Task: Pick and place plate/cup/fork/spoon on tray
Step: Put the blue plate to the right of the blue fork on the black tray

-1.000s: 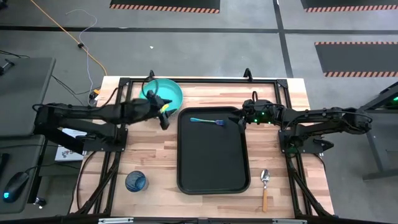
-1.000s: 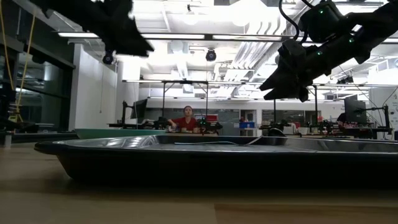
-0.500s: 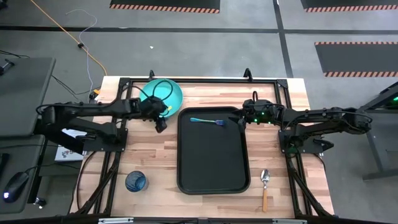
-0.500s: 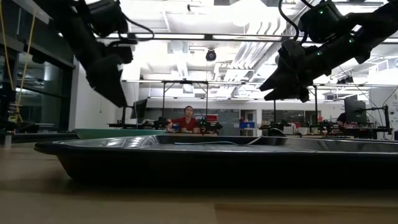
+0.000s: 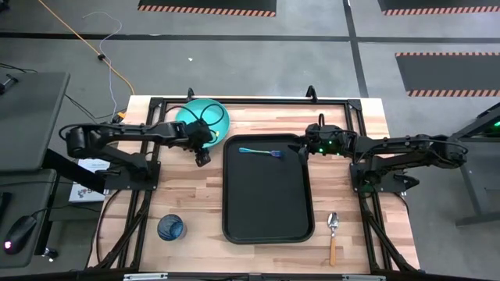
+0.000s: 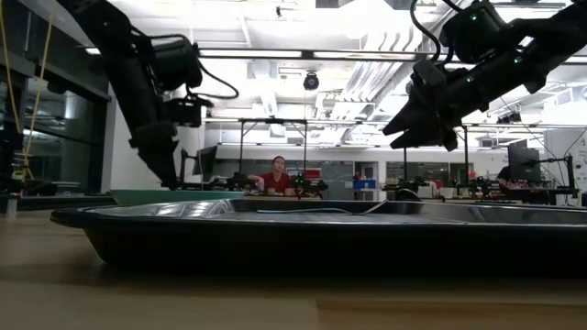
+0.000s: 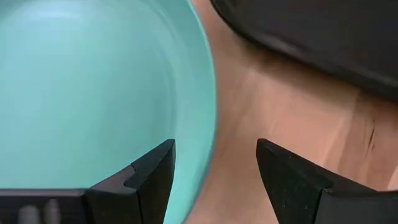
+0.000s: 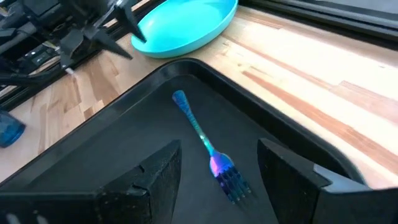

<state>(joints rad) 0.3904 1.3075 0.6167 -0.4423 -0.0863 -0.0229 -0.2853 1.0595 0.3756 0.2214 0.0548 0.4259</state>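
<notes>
The teal plate [image 5: 205, 117] rests on the table at the far left, beside the black tray [image 5: 266, 203]. My left gripper [image 5: 202, 158] is open and points down at the plate's edge nearest the tray. In the left wrist view one finger stands over the plate's inside [image 7: 93, 81] and the other over the wood outside the rim [image 7: 209, 118], touching nothing. The blue fork [image 5: 260, 151] lies in the tray's far end. My right gripper [image 5: 302, 153] is open above the tray's far right corner, near the fork [image 8: 205, 143]. The blue cup [image 5: 170, 227] and the spoon [image 5: 332, 232] stand and lie on the table.
The cup stands near the table's front left, the spoon lies front right of the tray. A black frame rail [image 5: 250, 100] runs along the table's far edge behind the plate. A strip of bare wood [image 7: 280, 106] separates plate and tray.
My left gripper has come down from high above the table toward the plate's rim on the tray side, tipping until its fingers point down. The plate, fork and my right gripper have kept still.
</notes>
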